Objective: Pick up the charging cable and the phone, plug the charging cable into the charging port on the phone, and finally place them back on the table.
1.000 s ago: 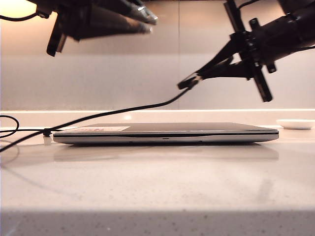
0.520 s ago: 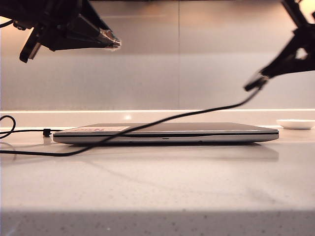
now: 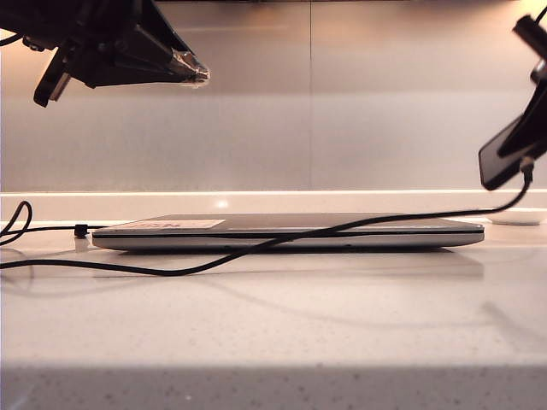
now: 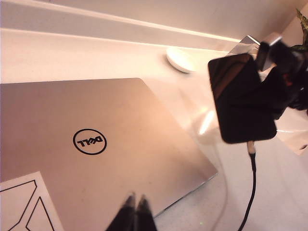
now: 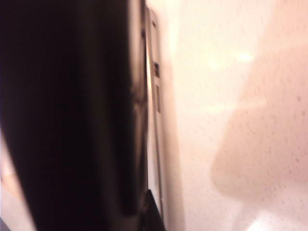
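Exterior: right tool (image 3: 523,141) at 3 o'clock holds the phone (image 3: 500,160) tilted above the surface (image 3: 273,325), clamped on its body; the cable (image 3: 256,246) hangs plugged in from its low end and trails to 9 o'clock across the laptop (image 3: 286,231). Left wrist: left tool (image 4: 135,211) shut and empty over the laptop's near corner, phone at 2 o'clock from it, long axis near upright, plug down, dish (image 4: 182,60) beyond. Right wrist: phone edge fills the left half of the frame, bare surface beside it, so I'd judge room to lay it flat.

Logo we read: "DELL" in a ring, upside down
Stands on: wide silver-grey closed laptop lid (image 4: 96,159)
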You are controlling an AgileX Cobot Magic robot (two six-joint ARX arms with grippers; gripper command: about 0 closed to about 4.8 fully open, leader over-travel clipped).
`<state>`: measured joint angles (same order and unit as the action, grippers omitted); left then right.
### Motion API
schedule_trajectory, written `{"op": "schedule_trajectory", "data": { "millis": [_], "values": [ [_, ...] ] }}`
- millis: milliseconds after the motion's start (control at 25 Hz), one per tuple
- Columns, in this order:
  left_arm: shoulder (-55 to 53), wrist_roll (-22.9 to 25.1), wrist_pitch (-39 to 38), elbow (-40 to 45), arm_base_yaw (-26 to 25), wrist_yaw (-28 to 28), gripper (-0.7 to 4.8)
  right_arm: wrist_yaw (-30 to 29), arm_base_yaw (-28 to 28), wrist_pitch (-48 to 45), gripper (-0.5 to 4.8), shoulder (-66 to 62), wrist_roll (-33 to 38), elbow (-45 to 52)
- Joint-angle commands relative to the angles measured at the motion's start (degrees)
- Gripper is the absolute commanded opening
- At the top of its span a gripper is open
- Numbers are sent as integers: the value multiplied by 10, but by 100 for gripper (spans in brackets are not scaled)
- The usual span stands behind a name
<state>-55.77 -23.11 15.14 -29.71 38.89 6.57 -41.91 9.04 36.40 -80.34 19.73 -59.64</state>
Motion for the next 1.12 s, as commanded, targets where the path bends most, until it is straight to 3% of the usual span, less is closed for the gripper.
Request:
{"op": "schedule_trajectory", "data": {
  "millis": [40, 640, 720, 760, 800, 1000, 1120],
  "values": [
    [2, 4, 3, -3, -1, 1, -6, -10, 0, -6, -6, -18, -7, -6],
    [2, 4, 3, -3, -1, 1, -6, 49, 0, -24, -6, -103, -9, -10],
    [2, 4, 3, -3, -1, 1, -6, 49, 0, -29, 33, -104, -9, -10],
    [2, 4, 3, -3, -1, 1, -6, 49, 0, -33, 113, -104, -9, -10],
    [2, 4, 3, -3, -1, 1, -6, 49, 0, -33, 157, -104, -9, -10],
    [2, 4, 3, -3, -1, 1, -6, 52, 0, -17, 169, -104, -9, -24],
    [2, 4, 3, -3, -1, 1, -6, 90, 0, 26, 169, -104, -37, -62]
  ]
}}
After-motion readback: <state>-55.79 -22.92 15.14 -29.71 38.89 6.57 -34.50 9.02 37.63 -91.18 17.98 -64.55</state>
